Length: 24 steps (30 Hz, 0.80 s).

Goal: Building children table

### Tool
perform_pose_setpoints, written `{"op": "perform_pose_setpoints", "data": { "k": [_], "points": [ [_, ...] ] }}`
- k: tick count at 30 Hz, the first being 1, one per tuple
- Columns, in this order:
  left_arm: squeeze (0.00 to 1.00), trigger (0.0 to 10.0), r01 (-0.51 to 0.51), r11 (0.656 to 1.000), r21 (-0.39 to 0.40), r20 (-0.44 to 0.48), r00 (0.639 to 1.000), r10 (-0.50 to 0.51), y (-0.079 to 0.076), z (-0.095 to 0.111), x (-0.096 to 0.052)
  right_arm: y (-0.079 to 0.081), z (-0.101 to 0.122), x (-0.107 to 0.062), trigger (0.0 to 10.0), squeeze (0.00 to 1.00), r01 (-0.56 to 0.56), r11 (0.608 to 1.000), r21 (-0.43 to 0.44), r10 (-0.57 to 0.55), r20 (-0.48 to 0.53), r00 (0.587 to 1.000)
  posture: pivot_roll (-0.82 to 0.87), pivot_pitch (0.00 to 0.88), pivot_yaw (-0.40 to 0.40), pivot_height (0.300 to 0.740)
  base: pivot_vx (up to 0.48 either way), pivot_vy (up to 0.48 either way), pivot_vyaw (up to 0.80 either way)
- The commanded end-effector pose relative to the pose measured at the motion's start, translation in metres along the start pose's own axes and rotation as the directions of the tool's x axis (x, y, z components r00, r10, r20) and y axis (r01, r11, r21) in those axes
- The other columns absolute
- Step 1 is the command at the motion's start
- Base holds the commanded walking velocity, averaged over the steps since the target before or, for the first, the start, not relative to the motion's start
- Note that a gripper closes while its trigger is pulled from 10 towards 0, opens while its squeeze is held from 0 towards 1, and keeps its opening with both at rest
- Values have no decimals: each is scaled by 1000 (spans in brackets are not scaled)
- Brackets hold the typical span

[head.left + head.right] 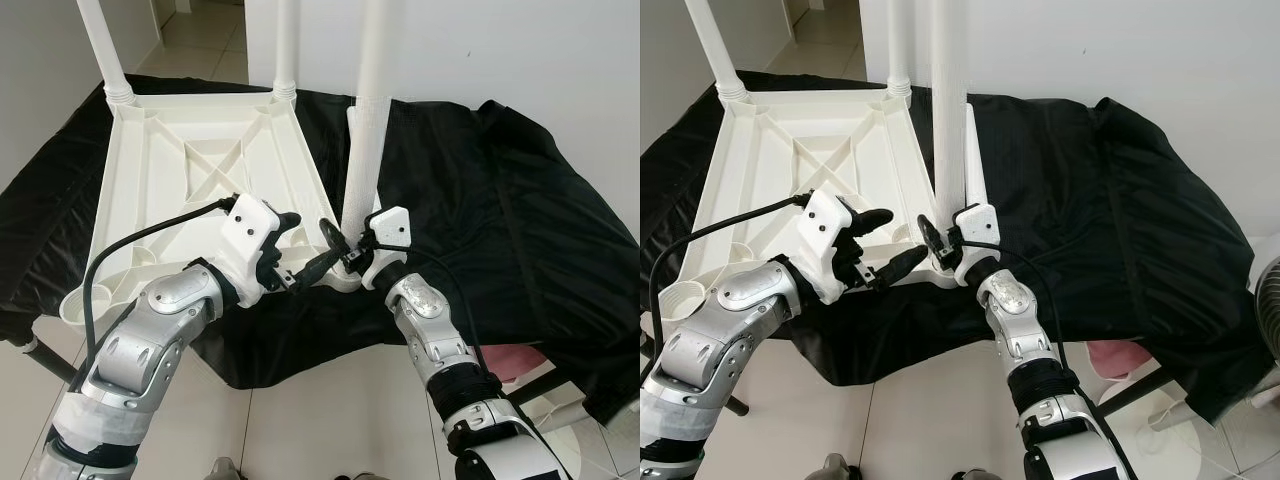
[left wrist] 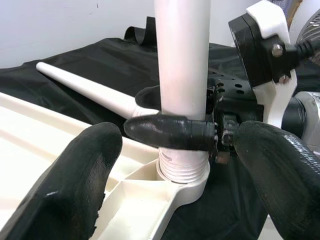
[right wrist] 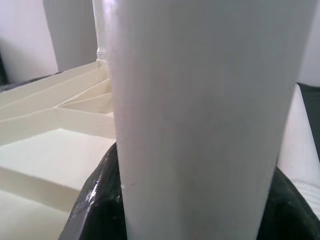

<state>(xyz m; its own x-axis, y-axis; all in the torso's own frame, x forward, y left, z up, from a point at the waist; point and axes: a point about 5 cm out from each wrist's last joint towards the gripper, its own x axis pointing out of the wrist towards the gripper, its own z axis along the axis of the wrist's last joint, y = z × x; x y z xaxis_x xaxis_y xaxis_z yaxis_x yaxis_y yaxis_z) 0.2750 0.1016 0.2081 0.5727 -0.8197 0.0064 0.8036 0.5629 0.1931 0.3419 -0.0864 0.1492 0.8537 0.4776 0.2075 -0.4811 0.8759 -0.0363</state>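
The white plastic children's table (image 1: 190,170) lies upside down on a black cloth. Two legs stand screwed in at its far corners (image 1: 105,50) (image 1: 285,45). A third leg (image 1: 365,130) stands upright in the socket (image 2: 182,172) at the near right corner. My right gripper (image 1: 343,243) is shut around this leg just above its threaded base, and its fingers (image 3: 95,205) hug the tube. My left gripper (image 1: 300,248) is open beside the same corner, with its fingers (image 2: 75,185) on either side of the socket and not touching the leg. A loose leg (image 2: 85,87) lies on the cloth beyond.
The black cloth (image 1: 480,200) covers a low frame and hangs over its near edge. Pale tiled floor (image 1: 320,400) is below me. A white wall rises behind. A pink object (image 1: 520,360) sits under the cloth at right, and a fan (image 1: 1268,300) stands at the far right.
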Motion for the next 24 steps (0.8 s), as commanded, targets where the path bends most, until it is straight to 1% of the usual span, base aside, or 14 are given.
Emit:
{"op": "perform_pose_setpoints", "data": {
  "k": [1, 6, 9, 14, 16, 17, 19, 20, 22, 24],
  "points": [
    [0, 10000, 13, 1000, 12, 3, 1000, -13, -3, 3, -1, -9, -26, -12, 10000, 0, 83, 995, 58, -74, -137, 988, 75, 80, -63, 740, 0, 0, 0],
    [0, 10000, 12, 1000, 15, 1, 1000, -12, -3, 3, -1, -11, -27, -13, 10000, 0, 115, 990, 84, -102, -147, 984, 75, 80, -63, 740, 0, 0, 0],
    [0, 10000, 5, 1000, 18, -2, 1000, -5, -2, 3, -2, -15, -31, -14, 10000, 0, 181, 976, 122, -159, -171, 972, 82, 76, -73, 740, 0, 0, 0],
    [0, 10000, 3, 1000, 20, -3, 1000, -3, -2, 2, -3, -15, -32, -15, 10000, 0, 192, 974, 124, -168, -176, 970, 82, 76, -73, 740, 0, 0, 0],
    [0, 10000, -5, 1000, 26, -6, 1000, 5, -1, 2, -5, -12, -31, -18, 10000, 0, 159, 985, 60, -149, -149, 978, 84, 72, -76, 740, 0, 0, 0],
    [0, 10000, -5, 1000, 26, -6, 1000, 5, -1, 2, -5, -12, -31, -18, 10000, 0, 159, 985, 60, -149, -149, 978, 84, 72, -76, 740, 0, 0, 0],
    [0, 10000, -10, 999, 31, -8, 1000, 11, 1, 2, -6, -5, -31, -25, 10000, 0, 84, 996, -8, -84, -109, 990, 85, 73, -78, 740, 0, 0, 0],
    [0, 10000, -10, 999, 31, -8, 1000, 11, 1, 2, -6, -5, -31, -25, 10000, 0, 84, 996, -8, -84, -109, 990, 85, 73, -78, 740, 0, 0, 0],
    [0, 10000, -14, 999, 34, -11, 1000, 15, 2, 2, -7, 0, -34, -32, 10000, 0, 40, 999, -28, -43, -99, 994, 82, 75, -76, 740, 0, 0, 0],
    [0, 10000, -23, 999, 43, -21, 999, 24, 5, 1, -8, 1, -38, -38, 10000, 0, 22, 999, -34, -25, -99, 995, 82, 77, -75, 740, 0, 0, 0]
  ]
}}
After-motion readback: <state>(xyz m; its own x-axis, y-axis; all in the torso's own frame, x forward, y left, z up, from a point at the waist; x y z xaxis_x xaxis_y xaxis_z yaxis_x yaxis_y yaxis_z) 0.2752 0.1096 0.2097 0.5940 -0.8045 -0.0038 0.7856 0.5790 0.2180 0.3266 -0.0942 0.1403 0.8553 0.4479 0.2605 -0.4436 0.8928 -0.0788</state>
